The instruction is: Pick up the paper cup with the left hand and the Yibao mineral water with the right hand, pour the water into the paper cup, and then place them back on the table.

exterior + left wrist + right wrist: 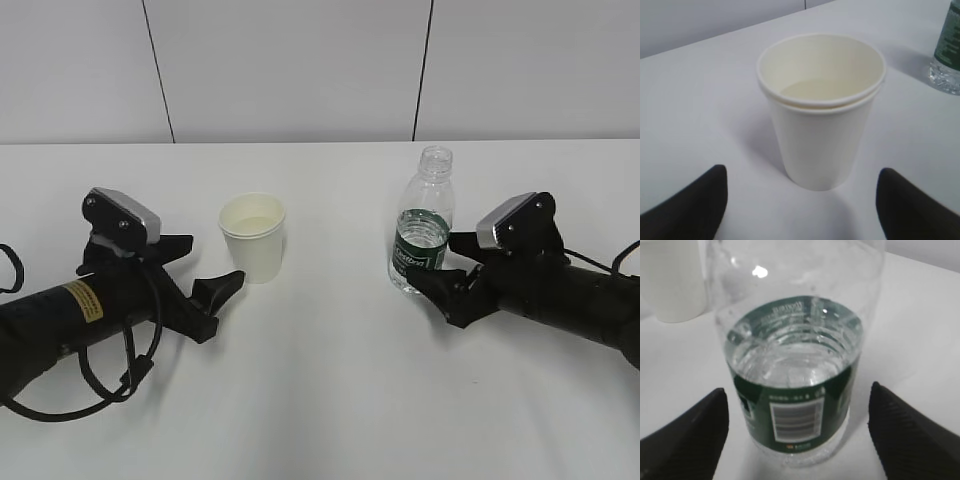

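The cream-white paper cup stands upright on the white table, left of the middle. My left gripper is open just in front of it, not touching. In the left wrist view the cup stands beyond the gripper, and its rim looks doubled. The capless Yibao mineral water bottle stands upright to the right, with water up to the top of its green label. My right gripper is open with the bottle between its fingers, and gaps show on both sides.
The bottle's base shows at the right edge of the left wrist view. The cup shows at the top left of the right wrist view. A pale wall with dark seams stands behind the table. A black cable loops under the left arm.
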`<state>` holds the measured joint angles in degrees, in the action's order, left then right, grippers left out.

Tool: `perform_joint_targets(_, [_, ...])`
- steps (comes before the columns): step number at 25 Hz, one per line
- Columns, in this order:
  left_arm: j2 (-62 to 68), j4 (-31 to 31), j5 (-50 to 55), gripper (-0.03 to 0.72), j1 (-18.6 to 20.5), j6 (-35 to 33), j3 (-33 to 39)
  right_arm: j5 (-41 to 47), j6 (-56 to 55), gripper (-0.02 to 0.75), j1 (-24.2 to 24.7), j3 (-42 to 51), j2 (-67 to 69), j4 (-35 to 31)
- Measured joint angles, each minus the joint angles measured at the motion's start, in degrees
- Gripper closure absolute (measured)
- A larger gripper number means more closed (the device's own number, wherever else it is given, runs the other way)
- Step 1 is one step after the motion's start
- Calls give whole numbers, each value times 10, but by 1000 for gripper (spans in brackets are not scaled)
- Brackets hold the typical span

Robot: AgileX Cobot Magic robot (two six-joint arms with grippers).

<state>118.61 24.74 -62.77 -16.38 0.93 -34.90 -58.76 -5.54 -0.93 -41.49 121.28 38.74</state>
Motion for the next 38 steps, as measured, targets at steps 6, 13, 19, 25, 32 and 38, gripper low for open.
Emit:
perform_joint_targets(6, [-17,6,37,96,0,0,0,1,13,92,2,39,-3,-33])
perform_joint_targets(13, [-47,13,96,96,0,17,0,-15,15,103,5,88,-21,-66])
perform_joint_targets(19, [-86,19,183,96,0,39,1,-20,15,114,5,131,-63,-93])
perform_joint_targets(25, [-151,44,272,96,0,80,1,-20,6,128,5,184,-112,-114])
perform_joint_targets(32, [-216,49,433,99,0,131,-11,-20,-25,137,6,208,-146,-122])
perform_joint_targets(38, [-251,60,633,111,-9,150,-64,-18,-52,141,6,209,-166,-123])
